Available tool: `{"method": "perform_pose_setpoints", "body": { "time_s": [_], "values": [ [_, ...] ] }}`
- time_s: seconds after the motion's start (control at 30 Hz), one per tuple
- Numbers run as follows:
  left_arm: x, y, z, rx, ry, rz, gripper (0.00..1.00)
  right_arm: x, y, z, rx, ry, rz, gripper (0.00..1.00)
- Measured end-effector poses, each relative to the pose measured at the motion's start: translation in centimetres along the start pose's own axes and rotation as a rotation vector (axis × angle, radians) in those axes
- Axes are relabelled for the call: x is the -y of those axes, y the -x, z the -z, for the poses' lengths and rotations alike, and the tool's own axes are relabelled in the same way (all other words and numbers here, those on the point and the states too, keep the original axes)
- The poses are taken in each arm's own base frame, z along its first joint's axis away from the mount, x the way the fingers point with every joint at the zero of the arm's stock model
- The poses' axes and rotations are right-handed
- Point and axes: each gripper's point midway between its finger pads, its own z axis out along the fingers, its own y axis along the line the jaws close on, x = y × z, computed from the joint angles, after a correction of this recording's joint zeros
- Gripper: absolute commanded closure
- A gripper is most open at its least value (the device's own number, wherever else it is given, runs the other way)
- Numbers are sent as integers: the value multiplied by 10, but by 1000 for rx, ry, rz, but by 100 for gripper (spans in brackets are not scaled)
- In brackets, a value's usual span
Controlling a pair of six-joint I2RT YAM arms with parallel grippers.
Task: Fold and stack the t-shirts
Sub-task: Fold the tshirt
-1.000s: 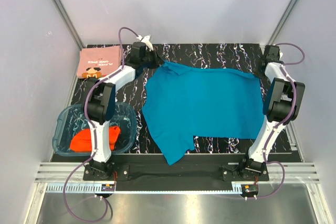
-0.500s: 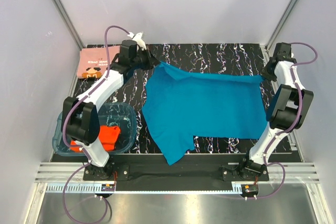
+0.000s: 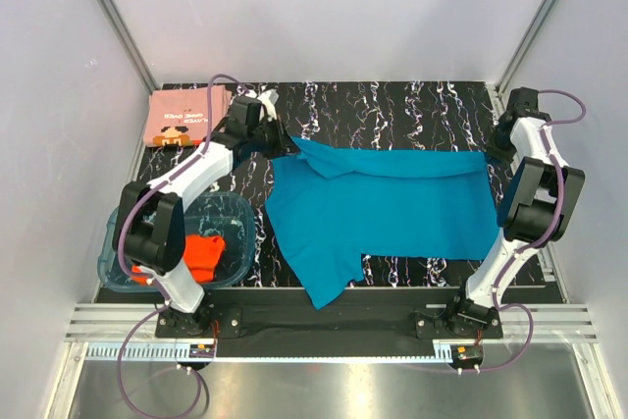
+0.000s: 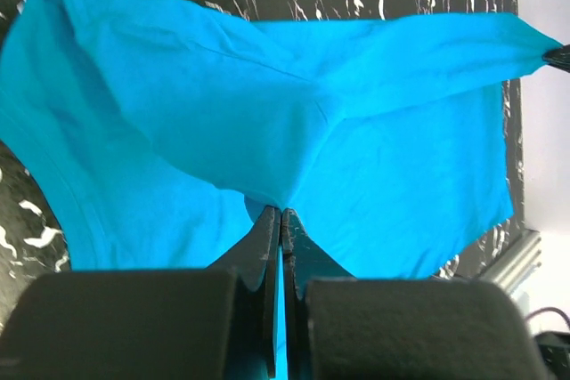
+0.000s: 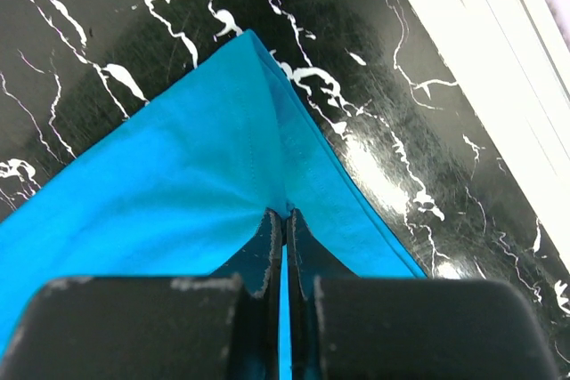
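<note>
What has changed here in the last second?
The left pincer and right pincer, shut on the teal shirt's far corners, have pulled its far edge toward the arms' bases, starting a fold. The orange shirt in the tub and the pink shirt stayed put.

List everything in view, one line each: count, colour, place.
teal-blue t-shirt: 1, teal-blue, spread over the middle of the table, far edge lifted and folding toward the near side
salmon-pink t-shirt: 1, salmon-pink with dark print, folded at the far left corner
orange-red t-shirt: 1, orange-red, bunched inside the tub
plastic tub: 1, clear blue-tinted, near left of the table
table: 1, black with white marbling, under everything
left hand: 1, black, shut on the teal-blue t-shirt's far left corner
right hand: 1, black, shut on the teal-blue t-shirt's far right corner
</note>
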Motion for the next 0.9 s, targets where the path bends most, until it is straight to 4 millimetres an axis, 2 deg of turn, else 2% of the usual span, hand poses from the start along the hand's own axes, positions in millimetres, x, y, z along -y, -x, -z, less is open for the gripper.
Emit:
{"method": "perform_pose_setpoints", "body": {
  "time_s": [0.53, 0.9],
  "values": [
    [14, -32, 14, -67, -86, 154, 100, 2, -4, 1, -15, -7, 8, 100],
    [18, -31, 27, -43, -120, 214, 100, 4, -6, 1, -26, -11, 9, 100]
  ]
}}
